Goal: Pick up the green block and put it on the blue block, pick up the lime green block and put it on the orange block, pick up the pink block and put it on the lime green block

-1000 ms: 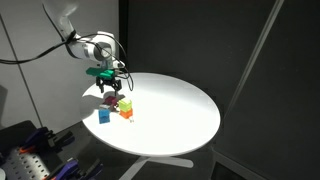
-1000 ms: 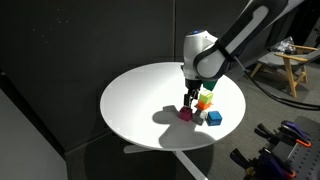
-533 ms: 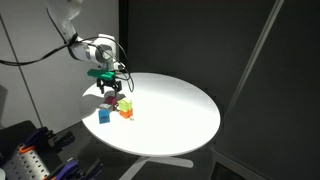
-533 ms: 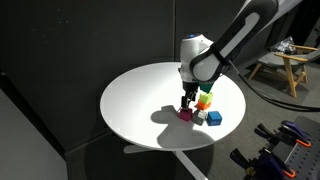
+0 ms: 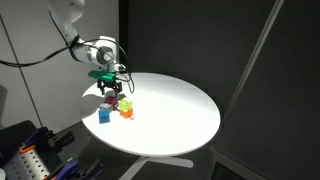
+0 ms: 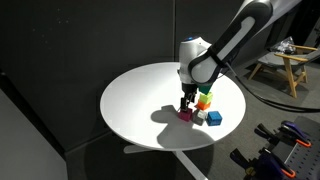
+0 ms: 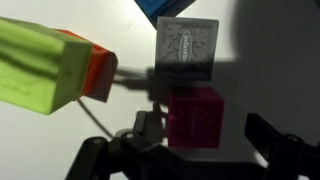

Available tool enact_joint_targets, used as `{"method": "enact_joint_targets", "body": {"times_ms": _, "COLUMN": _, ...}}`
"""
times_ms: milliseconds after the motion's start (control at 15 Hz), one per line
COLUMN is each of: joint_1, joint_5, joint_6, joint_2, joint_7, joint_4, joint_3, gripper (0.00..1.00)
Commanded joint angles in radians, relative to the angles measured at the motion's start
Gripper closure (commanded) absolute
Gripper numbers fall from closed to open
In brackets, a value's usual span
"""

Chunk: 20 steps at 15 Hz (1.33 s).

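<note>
The small magenta-pink cube (image 7: pixel 195 112) sits on the round white bench (image 6: pixel 140 95), below the two dark fingers (image 7: pixel 272 140) of the hand (image 7: pixel 206 128). The hand is spread wide and low over the cube, not pinching it. Close beside stands a bright lime green cube (image 7: pixel 40 65) stacked on an orange-red cube (image 7: pixel 98 72). A plain blue cube (image 7: pixel 160 8) lies just beyond.
</note>
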Motion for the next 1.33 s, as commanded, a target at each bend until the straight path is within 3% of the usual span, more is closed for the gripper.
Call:
{"method": "enact_joint_targets", "body": {"times_ms": 0, "joint_1": 0.010, "joint_5": -0.013, "joint_6": -0.018, "joint_2": 0.023, "joint_7": 0.007, "joint_4": 0.035, "joint_3": -0.010, "gripper": 0.00}}
{"method": "enact_joint_targets", "body": {"times_ms": 1067, "joint_1": 0.018, "joint_5": -0.021, "joint_6": -0.023, "joint_2": 0.076, "joint_7": 0.011, "joint_4": 0.070, "joint_3": -0.021, "gripper": 0.00}}
{"method": "enact_joint_targets", "body": {"times_ms": 1133, "joint_1": 0.020, "joint_5": -0.023, "joint_6": -0.022, "joint_2": 0.077, "joint_7": 0.014, "joint_4": 0.071, "joint_3": -0.023, "gripper": 0.25}}
{"method": "enact_joint_targets", "body": {"times_ms": 1200, "joint_1": 0.021, "joint_5": -0.025, "joint_6": -0.022, "joint_2": 0.079, "joint_7": 0.015, "joint_4": 0.072, "joint_3": -0.024, "gripper": 0.26}}
{"method": "enact_joint_targets", "body": {"times_ms": 1267, "joint_1": 0.023, "joint_5": -0.028, "joint_6": -0.023, "joint_2": 0.081, "joint_7": 0.017, "joint_4": 0.075, "joint_3": -0.027, "gripper": 0.34}}
